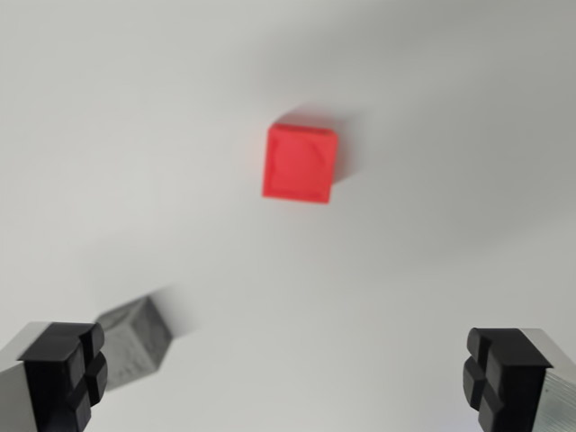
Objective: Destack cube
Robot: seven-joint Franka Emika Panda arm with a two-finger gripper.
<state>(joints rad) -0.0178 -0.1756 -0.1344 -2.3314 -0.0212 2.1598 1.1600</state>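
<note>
Gripper (288, 382) spread wide, empty, hanging above red cube (301, 163). Grey cube (135, 340) lies apart, near left. Destack looks done or resetting; you judge before descending.

A plain white, matte bench (432, 270) fills the whole wrist view and runs out past all four of its sides, its surface bare of marks or seams, slightly blurred, brightest across the lower middle and shading to a soft pale grey towards the top and the upper right.
</note>
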